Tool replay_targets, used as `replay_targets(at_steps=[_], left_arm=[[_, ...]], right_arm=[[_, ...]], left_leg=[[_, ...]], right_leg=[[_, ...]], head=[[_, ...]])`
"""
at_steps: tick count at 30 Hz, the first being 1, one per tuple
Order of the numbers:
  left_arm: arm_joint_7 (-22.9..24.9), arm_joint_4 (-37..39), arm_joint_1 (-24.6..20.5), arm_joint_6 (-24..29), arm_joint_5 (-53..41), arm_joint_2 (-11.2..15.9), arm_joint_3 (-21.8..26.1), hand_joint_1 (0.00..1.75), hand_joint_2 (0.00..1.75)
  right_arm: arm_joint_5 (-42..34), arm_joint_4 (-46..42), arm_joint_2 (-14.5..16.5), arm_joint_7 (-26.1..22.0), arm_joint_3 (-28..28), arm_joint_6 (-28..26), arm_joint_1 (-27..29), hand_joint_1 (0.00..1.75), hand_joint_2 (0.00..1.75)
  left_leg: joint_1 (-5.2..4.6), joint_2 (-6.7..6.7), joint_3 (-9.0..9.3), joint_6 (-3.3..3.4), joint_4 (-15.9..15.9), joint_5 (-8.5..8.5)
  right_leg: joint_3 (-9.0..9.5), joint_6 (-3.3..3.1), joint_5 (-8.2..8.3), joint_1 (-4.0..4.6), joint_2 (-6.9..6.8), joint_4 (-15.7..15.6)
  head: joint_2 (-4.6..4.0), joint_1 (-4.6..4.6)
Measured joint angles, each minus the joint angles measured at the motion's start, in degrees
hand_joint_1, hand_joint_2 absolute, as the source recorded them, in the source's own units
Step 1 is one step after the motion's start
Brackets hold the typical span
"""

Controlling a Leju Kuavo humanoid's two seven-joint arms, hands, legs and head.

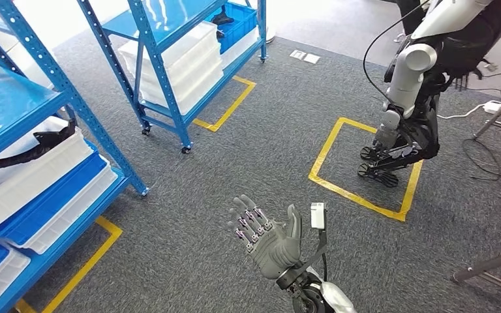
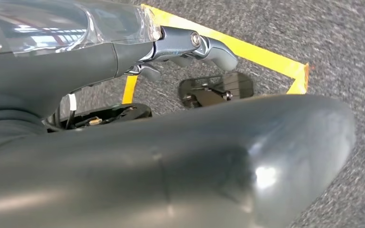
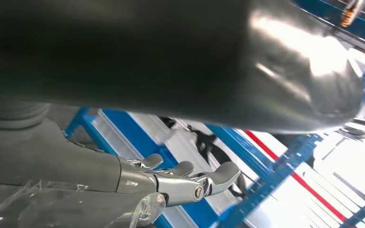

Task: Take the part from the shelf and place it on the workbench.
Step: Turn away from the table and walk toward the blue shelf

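Item 1: right hand. We see it raised over the grey carpet, fingers spread wide and holding nothing, well apart from the shelves. In the right wrist view its fingers point toward blue framing and white bins.

Item 2: left hand. In the left wrist view we see its fingers loosely extended, nothing in them, over carpet and yellow floor tape.

Item 3: black part. We find it lying across a white bin on the near blue shelf.

Item 4: far blue shelf, holding stacked white bins.

Item 5: a second robot, standing in a yellow taped square.
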Motion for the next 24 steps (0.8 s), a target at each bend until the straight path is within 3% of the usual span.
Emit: replay_targets(at_steps=[1, 2, 3, 4, 6, 7, 8, 10, 11, 12, 14, 16, 17, 18, 19, 21, 23, 24], left_arm=[[0.0, 0.0, 0.03, 0.0, 0.01, 0.0, -0.01, 0.0, 0.0], [0.0, 0.0, 0.08, -0.01, 0.01, 0.0, -0.01, 0.0, 0.0], [0.0, 0.0, 0.12, -0.01, 0.02, 0.01, -0.02, 0.0, 0.0], [0.0, 0.0, 0.13, 0.0, 0.02, 0.01, -0.02, 0.0, 0.0], [0.01, 0.0, 0.04, 0.01, 0.03, 0.02, -0.02, 0.0, 0.0], [0.01, 0.0, -0.03, 0.02, 0.02, 0.02, -0.02, 0.0, 0.0], [0.02, 0.0, -0.06, 0.02, 0.02, 0.02, -0.02, 0.0, 0.0], [0.04, 0.0, -0.03, 0.02, 0.02, 0.01, -0.03, 0.0, 0.0], [0.03, 0.0, 0.03, 0.02, 0.02, 0.02, -0.04, 0.0, 0.0], [0.04, 0.01, 0.03, 0.03, 0.03, 0.02, -0.03, 0.0, 0.0], [0.05, 0.02, -0.09, 0.03, 0.03, 0.02, -0.04, 0.0, 0.0], [0.05, 0.02, -0.15, 0.0, 0.02, -0.01, -0.05, 0.0, 0.0], [0.05, 0.02, -0.11, -0.01, 0.02, -0.02, -0.06, 0.0, 0.0], [0.06, 0.02, -0.05, 0.0, 0.02, -0.02, -0.07, 0.0, 0.0], [0.06, 0.02, -0.02, 0.0, -0.01, -0.02, -0.07, 0.0, 0.0], [0.07, 0.02, -0.02, 0.02, -0.04, -0.02, -0.09, 0.0, 0.0], [0.08, 0.02, -0.02, 0.02, -0.08, -0.02, -0.1, 0.0, 0.0], [0.08, 0.02, 0.01, 0.02, -0.09, -0.02, -0.11, 0.0, 0.0]], right_arm=[[0.0, 0.09, -0.01, 0.05, 0.01, 0.01, 0.06, 0.0, 0.0], [0.0, 0.18, -0.01, 0.1, 0.02, 0.03, 0.09, 0.0, 0.0], [0.0, 0.26, -0.01, 0.16, 0.04, 0.07, 0.11, 0.0, 0.0], [-0.01, 0.32, 0.0, 0.24, 0.05, 0.1, 0.1, 0.0, 0.0], [-0.02, 0.38, 0.02, 0.36, 0.08, 0.2, 0.03, 0.0, 0.0], [-0.03, 0.39, 0.03, 0.44, 0.09, 0.26, -0.02, 0.0, 0.0], [-0.04, 0.4, 0.04, 0.51, 0.11, 0.32, -0.05, 0.0, 0.0], [-0.05, 0.42, 0.12, 0.61, 0.18, 0.4, -0.09, 0.0, 0.0], [-0.05, 0.42, 0.16, 0.62, 0.21, 0.42, -0.13, 0.0, 0.0], [-0.04, 0.42, 0.2, 0.62, 0.28, 0.48, -0.2, 0.0, 0.0], [-0.05, 0.48, 0.19, 0.61, 0.38, 0.6, -0.24, 0.0, 0.0], [-0.08, 0.69, 0.13, 0.61, 0.45, 0.64, -0.01, 0.0, 0.0], [-0.09, 0.82, 0.09, 0.61, 0.46, 0.64, 0.1, 0.0, 0.0], [-0.09, 0.92, 0.07, 0.62, 0.48, 0.64, 0.15, 0.0, 0.0], [-0.09, 0.99, 0.05, 0.63, 0.49, 0.64, 0.14, 0.0, 0.0], [-0.09, 1.03, 0.04, 0.73, 0.52, 0.65, 0.03, 0.0, 0.0], [-0.07, 1.09, 0.07, 0.89, 0.64, 0.75, -0.03, 0.0, 0.0], [-0.05, 1.15, 0.08, 0.99, 0.72, 0.81, -0.02, 0.0, 0.0]], left_leg=[[0.09, 0.25, -1.67, -0.13, 3.12, -0.89], [0.15, 0.38, -2.03, -0.19, 3.65, -0.53], [0.19, 0.64, -1.0, -0.16, 1.5, 0.92], [0.17, 1.28, 1.2, -0.04, -2.8, 3.08], [-0.27, 4.28, 6.21, 0.49, -12.36, 6.63], [-0.56, 5.31, 7.58, 0.74, -15.11, 7.4], [-0.85, 5.77, 8.05, 0.95, -16.3, 7.54], [-0.81, 4.24, 7.97, 1.31, -16.55, 7.63], [-0.6, 3.45, 8.13, 1.55, -16.74, 7.74], [-0.35, 2.68, 8.36, 1.84, -16.94, 7.86], [-0.09, 1.05, 8.65, 2.27, -17.1, 7.92], [-0.09, -0.78, 8.7, 2.42, -17.08, 7.88], [-0.1, -1.75, 8.74, 2.43, -17.06, 7.88], [-0.09, -2.7, 8.82, 2.42, -17.04, 7.87], [-0.06, -3.66, 8.94, 2.37, -17.02, 7.85], [-0.02, -5.3, 9.08, 2.06, -16.98, 7.76], [-0.02, -6.41, 8.89, 1.53, -16.95, 7.73], [0.0, -6.91, 8.7, 1.21, -17.02, 7.77]], right_leg=[[0.03, -0.04, -0.1, 0.03, -0.83, 0.01], [0.1, -0.02, -0.22, 0.03, -1.61, 0.01], [0.25, 0.04, -0.37, 0.03, -2.36, 0.01], [0.49, 0.15, -0.55, 0.03, -3.09, 0.01], [1.03, 0.56, -1.02, 0.21, -4.31, 0.01], [1.23, 0.83, -1.24, 0.34, -4.84, 0.02], [1.38, 1.1, -1.42, 0.44, -5.35, -0.01], [1.68, 1.68, -1.76, 0.44, -6.3, -0.12], [1.72, 1.98, -2.21, 0.38, -5.62, 0.28], [1.25, 2.24, -3.25, 0.29, -4.09, 1.75], [-1.95, 2.54, -6.89, 0.11, -0.16, 8.75], [-6.4, 2.61, -9.69, 0.05, 1.23, 16.73], [-7.57, 2.57, -9.45, 0.05, 1.32, 18.19], [-7.47, 2.49, -7.88, 0.04, 1.43, 16.96], [-6.2, 2.37, -5.44, 0.02, 1.77, 13.44], [-2.41, 2.05, -0.99, -0.15, 4.48, 4.42], [-0.66, 1.6, 0.46, -0.13, 6.21, 0.27], [-0.64, 1.29, 0.44, 0.06, 5.68, 0.25]], head=[[0.0, 0.0], [0.01, 0.0], [0.01, -0.01], [0.01, -0.01], [0.01, 0.0], [0.01, 0.02], [0.01, 0.04], [0.01, 0.07], [0.0, 0.1], [-0.01, 0.13], [-0.02, 0.24], [-0.01, 0.28], [-0.01, 0.29], [-0.01, 0.3], [-0.01, 0.31], [-0.01, 0.3], [-0.01, 0.29], [-0.01, 0.28]])
